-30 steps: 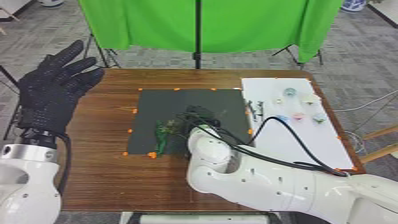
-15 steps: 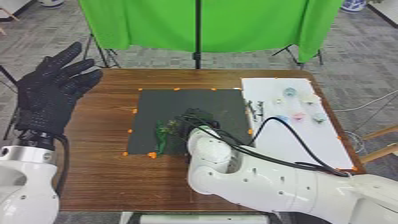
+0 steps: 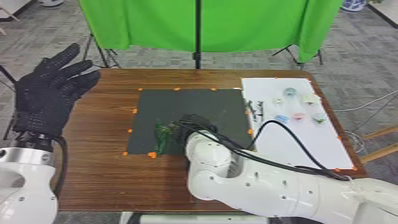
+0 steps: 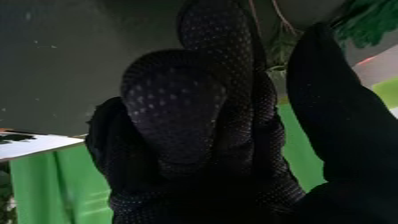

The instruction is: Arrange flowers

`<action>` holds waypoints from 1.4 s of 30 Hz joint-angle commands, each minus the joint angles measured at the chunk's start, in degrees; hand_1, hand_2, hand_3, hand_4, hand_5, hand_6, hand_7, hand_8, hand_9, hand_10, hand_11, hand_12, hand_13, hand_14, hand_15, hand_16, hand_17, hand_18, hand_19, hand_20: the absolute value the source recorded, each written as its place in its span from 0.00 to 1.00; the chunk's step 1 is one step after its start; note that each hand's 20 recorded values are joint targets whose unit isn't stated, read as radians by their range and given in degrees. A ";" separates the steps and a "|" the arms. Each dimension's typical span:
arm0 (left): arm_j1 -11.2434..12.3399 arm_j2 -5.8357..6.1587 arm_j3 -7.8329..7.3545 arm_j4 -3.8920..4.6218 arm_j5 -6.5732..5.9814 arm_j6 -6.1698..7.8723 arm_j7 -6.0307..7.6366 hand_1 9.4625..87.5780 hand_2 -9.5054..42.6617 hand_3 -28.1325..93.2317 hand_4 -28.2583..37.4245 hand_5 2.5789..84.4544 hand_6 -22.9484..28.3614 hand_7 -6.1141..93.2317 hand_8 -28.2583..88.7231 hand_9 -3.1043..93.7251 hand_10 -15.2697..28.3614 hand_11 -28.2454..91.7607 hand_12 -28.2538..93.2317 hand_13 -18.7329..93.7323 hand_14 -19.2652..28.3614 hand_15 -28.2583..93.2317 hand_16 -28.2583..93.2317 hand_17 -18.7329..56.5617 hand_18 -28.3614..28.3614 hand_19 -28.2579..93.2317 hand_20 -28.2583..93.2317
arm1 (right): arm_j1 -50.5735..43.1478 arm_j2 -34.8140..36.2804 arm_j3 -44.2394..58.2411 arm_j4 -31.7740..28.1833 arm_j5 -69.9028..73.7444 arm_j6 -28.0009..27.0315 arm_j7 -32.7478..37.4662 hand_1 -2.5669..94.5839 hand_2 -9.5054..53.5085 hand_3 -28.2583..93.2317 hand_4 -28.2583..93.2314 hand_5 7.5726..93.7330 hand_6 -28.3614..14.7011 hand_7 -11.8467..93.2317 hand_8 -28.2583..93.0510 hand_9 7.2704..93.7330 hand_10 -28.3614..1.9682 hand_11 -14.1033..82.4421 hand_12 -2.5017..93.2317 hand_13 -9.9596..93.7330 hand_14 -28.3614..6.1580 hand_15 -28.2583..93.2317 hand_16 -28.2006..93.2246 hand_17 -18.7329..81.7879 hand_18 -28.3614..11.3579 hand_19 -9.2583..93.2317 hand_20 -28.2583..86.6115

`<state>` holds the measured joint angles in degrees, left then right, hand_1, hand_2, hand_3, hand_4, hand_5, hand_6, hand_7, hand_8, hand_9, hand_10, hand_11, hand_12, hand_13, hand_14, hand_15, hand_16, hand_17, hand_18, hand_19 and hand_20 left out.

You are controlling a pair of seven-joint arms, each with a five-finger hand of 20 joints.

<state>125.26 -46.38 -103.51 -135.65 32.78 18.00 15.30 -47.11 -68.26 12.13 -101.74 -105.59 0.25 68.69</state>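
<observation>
At the dark mat (image 3: 164,105), cables (image 3: 242,151) partly hide the right hand (image 3: 201,125), thumb and fingers apart.

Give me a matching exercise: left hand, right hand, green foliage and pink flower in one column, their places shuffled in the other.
1. left hand
2. right hand
3. green foliage
4. pink flower

A. on the white sheet
B. at the middle of the dark mat
C. off the mat, on its left side
D. on the left part of the mat

Pairs: 1-C, 2-B, 3-D, 4-A
</observation>
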 commanded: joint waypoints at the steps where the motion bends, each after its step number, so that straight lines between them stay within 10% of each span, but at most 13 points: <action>1: 1.56 -0.39 -0.55 -0.48 -0.04 1.10 -0.57 0.14 0.36 0.87 0.00 0.40 0.63 0.19 0.17 0.34 0.80 0.46 0.32 0.38 0.98 0.66 0.15 0.16 0.92 0.76 0.29 | 0.58 0.43 -1.03 -0.99 -0.94 0.22 0.50 0.41 0.06 0.84 0.04 0.87 0.55 0.31 0.15 1.00 0.53 0.46 0.22 0.98 0.65 0.69 0.39 0.80 0.31 1.00 0.56; 17: 3.44 -1.84 -1.72 -1.37 0.70 1.74 -2.70 0.15 0.36 0.87 0.00 0.40 0.63 0.19 0.17 0.34 0.80 0.46 0.32 0.38 0.98 0.66 0.15 0.16 0.92 0.76 0.29 | 1.03 2.95 0.90 -4.20 -8.72 6.16 -2.33 0.41 0.06 0.83 0.04 0.89 0.57 0.34 0.15 1.00 0.57 0.51 0.20 1.00 0.70 0.69 0.39 0.85 0.36 1.00 0.54; 42: 10.52 -3.57 -3.92 -3.41 -0.27 4.17 0.97 0.15 0.36 0.87 0.00 0.40 0.63 0.19 0.17 0.34 0.80 0.46 0.32 0.38 0.98 0.66 0.15 0.16 0.92 0.76 0.29 | -0.61 17.16 12.20 -3.75 -8.23 4.40 -0.03 0.39 0.06 0.83 0.05 0.66 0.47 0.24 0.15 0.83 0.32 0.36 0.19 0.90 0.56 0.68 0.37 0.75 0.29 1.00 0.44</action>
<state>134.00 -48.88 -107.24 -138.62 32.77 21.40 16.14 -45.73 -55.17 22.58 -106.23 -113.27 7.10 66.28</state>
